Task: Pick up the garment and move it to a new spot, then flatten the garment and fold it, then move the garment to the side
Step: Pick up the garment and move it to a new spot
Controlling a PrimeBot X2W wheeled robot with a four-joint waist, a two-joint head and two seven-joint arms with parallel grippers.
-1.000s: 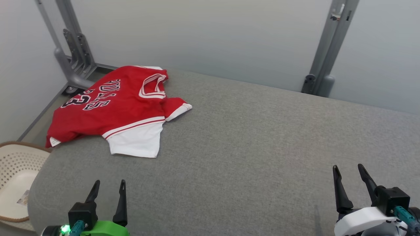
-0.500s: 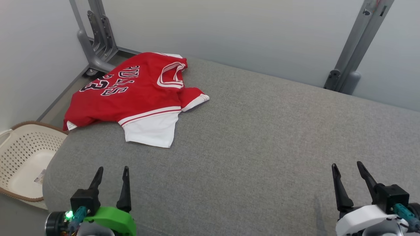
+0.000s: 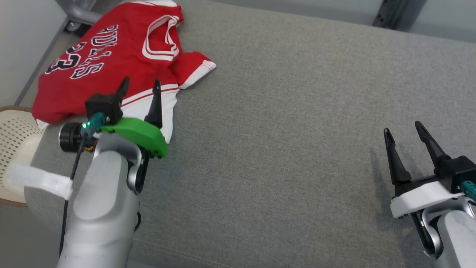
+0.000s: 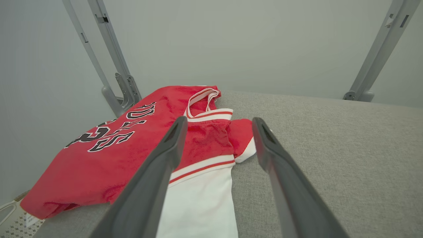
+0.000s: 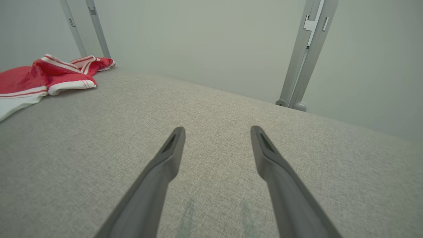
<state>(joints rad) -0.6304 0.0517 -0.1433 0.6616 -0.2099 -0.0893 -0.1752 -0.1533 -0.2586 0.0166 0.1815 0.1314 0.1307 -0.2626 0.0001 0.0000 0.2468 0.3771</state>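
Observation:
The garment (image 3: 111, 67) is a red jersey with black lettering, white trim and a white panel, lying crumpled at the far left of the grey cushioned surface (image 3: 282, 123). It also shows in the left wrist view (image 4: 132, 148) and at the left edge of the right wrist view (image 5: 39, 79). My left gripper (image 3: 140, 82) hovers open above the garment's near white panel, with nothing between its fingers (image 4: 162, 158). My right gripper (image 3: 403, 127) stands open over bare cushion at the right, far from the garment.
A perforated cream basket (image 3: 15, 137) sits on the floor past the surface's left edge. Grey metal frame posts (image 4: 115, 76) stand against the pale wall behind the garment, and another post (image 5: 304, 56) rises at the far right.
The head camera has tilted down and closer. My left arm has reached forward over the garment's near edge; the right gripper has also come forward. Both stay open.

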